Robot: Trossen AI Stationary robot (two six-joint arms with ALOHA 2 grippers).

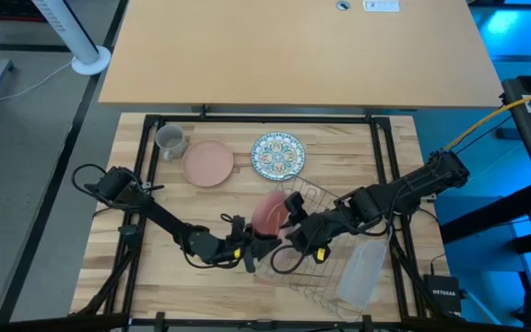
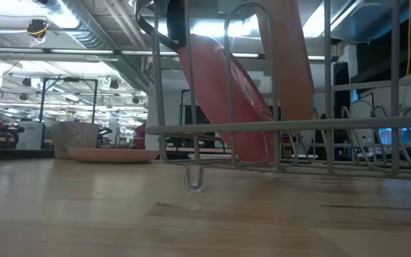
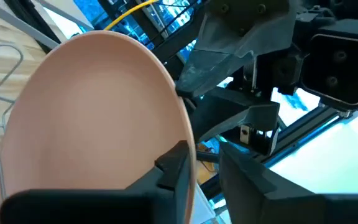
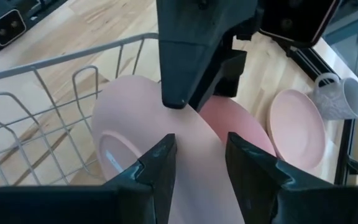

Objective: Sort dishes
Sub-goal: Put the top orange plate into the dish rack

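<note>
The step in hand is judged to be the seating of a pink plate point(image 3: 98, 118) in the wire rack point(image 1: 325, 198), at the near middle of the counter point(image 1: 109, 267). The rim of this plate is straddled by the left gripper point(image 3: 204, 165), but whether the jaws are pinching it or just slack around it cannot be told, since a thin gap is seen on one side only. The right gripper point(image 4: 197, 152) is held close on the plate's right, its jaws part open and the plate's edge between them. A second pink plate point(image 4: 241, 127) is seen on edge in the rack just beside the first (one leans and one stands upright, though which is which cannot be settled). A third pink plate point(image 1: 208, 162) lies flat at the far left, with the grey mug point(image 1: 170, 140) just to its left and the patterned plate point(image 1: 277, 155) to its right. A translucent tray point(image 1: 362, 272) lies at the near right. Next, the left jaws should be opened fully and drawn clear without the plate being tipped; then a dish on the far side can be fetched.
</note>
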